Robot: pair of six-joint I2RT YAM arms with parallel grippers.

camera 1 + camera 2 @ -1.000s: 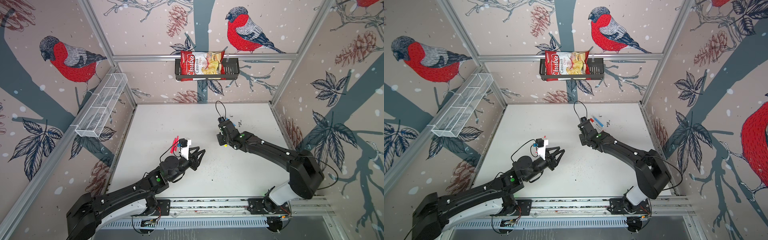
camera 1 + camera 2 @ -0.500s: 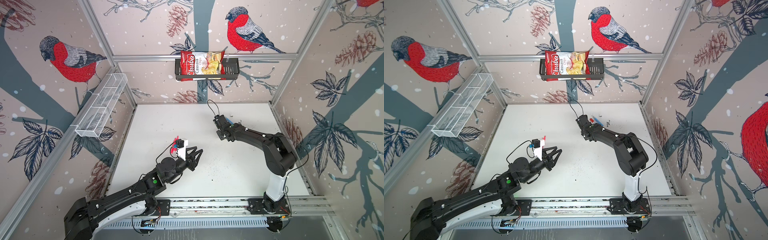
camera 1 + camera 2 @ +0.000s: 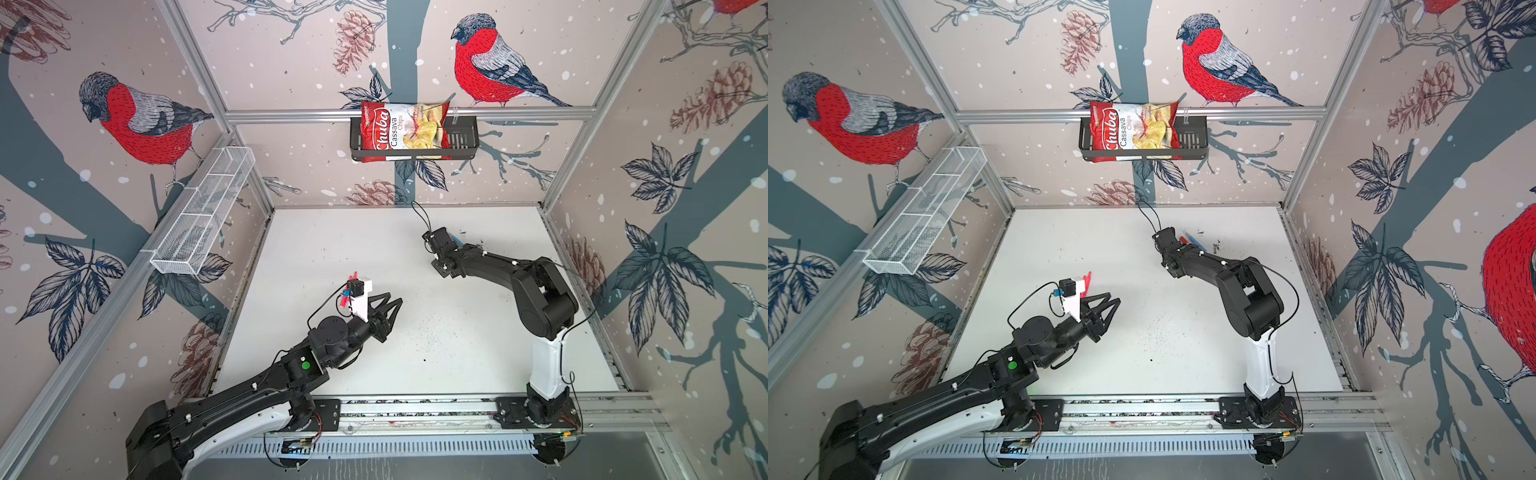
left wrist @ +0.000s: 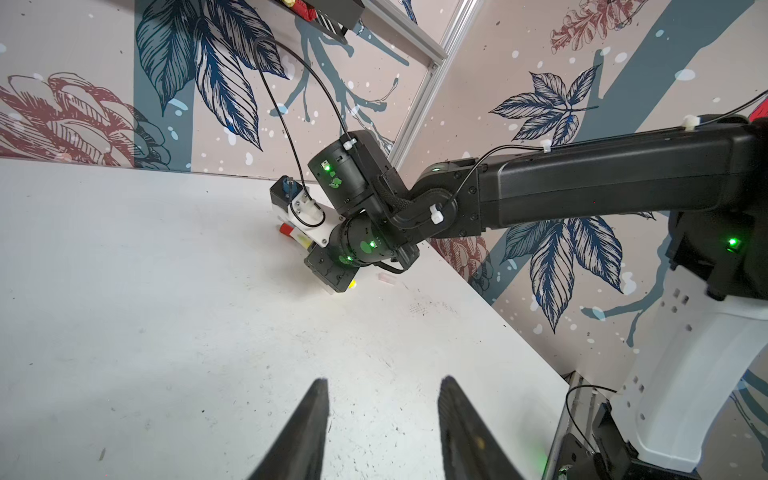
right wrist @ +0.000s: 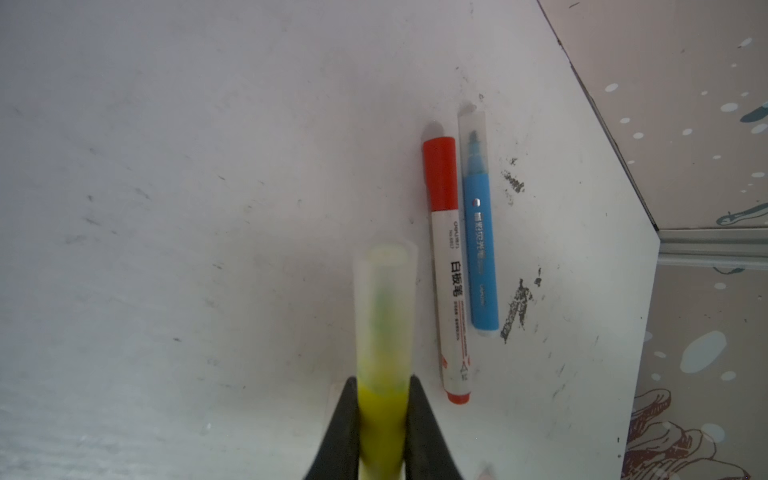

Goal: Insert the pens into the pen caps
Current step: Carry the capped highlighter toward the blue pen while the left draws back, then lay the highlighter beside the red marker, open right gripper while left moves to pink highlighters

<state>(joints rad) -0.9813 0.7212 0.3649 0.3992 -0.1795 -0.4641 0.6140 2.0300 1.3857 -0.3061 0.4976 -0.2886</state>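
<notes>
The right claw (image 5: 382,386) is clenched on the yellow pen (image 5: 382,415). Its black fingers (image 5: 345,424) pinch the barrel just below a cloudy cap (image 5: 386,299) that covers the tip. This pen is blurred and its lower end is cut off by the picture's edge. Whether it touches the table (image 5: 166,208) cannot be told.

It sits just beside the white pen (image 5: 451,282), which lies flat with its red cap (image 5: 440,174) on. On the white pen's far side, almost touching it, lies the blue pen (image 5: 482,257) under a clear cap (image 5: 471,133). In both top views the right arm hides nearly all of these three.

The left claw (image 4: 382,386) is released and empty, its jaws parted over bare table, well apart from the white pen. The pink pens (image 3: 1086,279) peep out from behind the left arm's camera, also well apart from the white pen. They are mostly hidden, so their tips cannot be made out. A whitish cap (image 4: 385,278) lies loose near the white pen, too small to see clearly.
</notes>
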